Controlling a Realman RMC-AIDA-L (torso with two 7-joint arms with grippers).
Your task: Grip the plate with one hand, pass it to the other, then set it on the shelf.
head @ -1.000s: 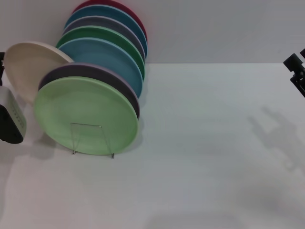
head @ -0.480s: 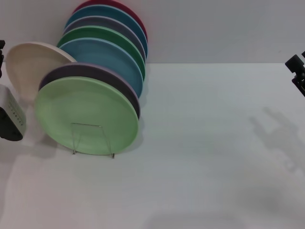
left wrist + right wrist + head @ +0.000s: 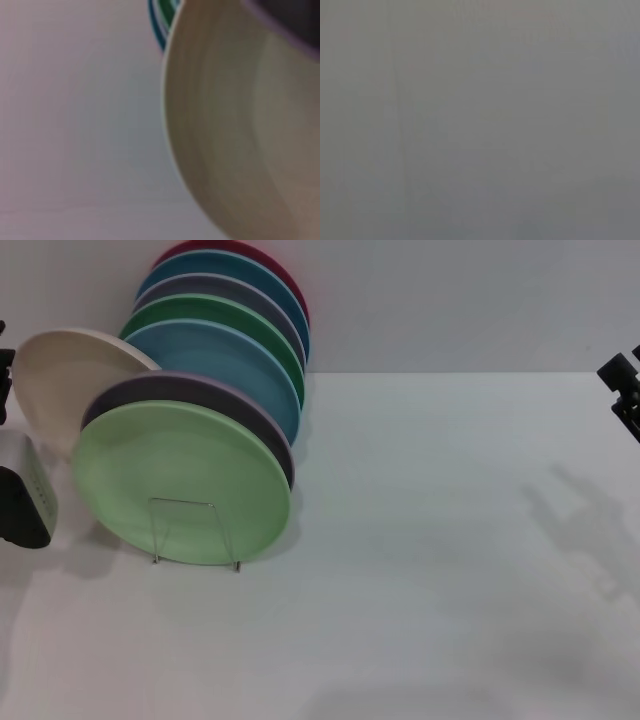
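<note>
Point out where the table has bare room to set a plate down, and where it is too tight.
Free: the white table from the rack of plates across to the right gripper, and the whole near strip in front of the pale green plate. Crowded: the left edge, where the cream plate and left gripper sit beside the rack.

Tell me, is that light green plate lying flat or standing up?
Standing on edge: the plate leans back against the lilac plate, behind the wire shelf.
</note>
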